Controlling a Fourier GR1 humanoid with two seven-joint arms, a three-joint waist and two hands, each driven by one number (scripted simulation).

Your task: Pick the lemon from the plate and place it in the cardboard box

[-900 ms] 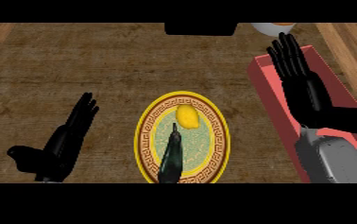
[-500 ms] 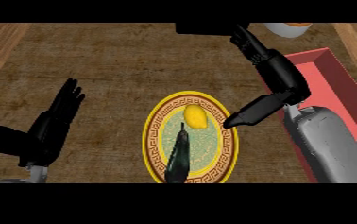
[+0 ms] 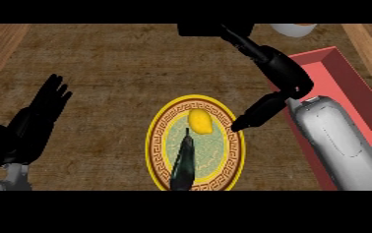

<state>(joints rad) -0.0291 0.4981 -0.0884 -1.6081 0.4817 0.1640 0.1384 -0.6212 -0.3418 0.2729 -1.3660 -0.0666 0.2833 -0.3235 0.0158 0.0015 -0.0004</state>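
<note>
A: Where are we in the job?

B: At the reach. The small yellow lemon (image 3: 201, 122) lies on the round yellow-rimmed patterned plate (image 3: 161, 164), beside a dark long vegetable (image 3: 182, 162). Our right hand (image 3: 280, 77) hovers just right of the plate, fingers stretched, thumb pointing down at the rim, holding nothing.

A: And the left hand (image 3: 38, 121)?

B: Resting open at the left edge.

A: Next?

B: We judge the right hand must drop over the lemon and curl round it, then carry it to the red open box (image 3: 336, 74) at our right.
</note>
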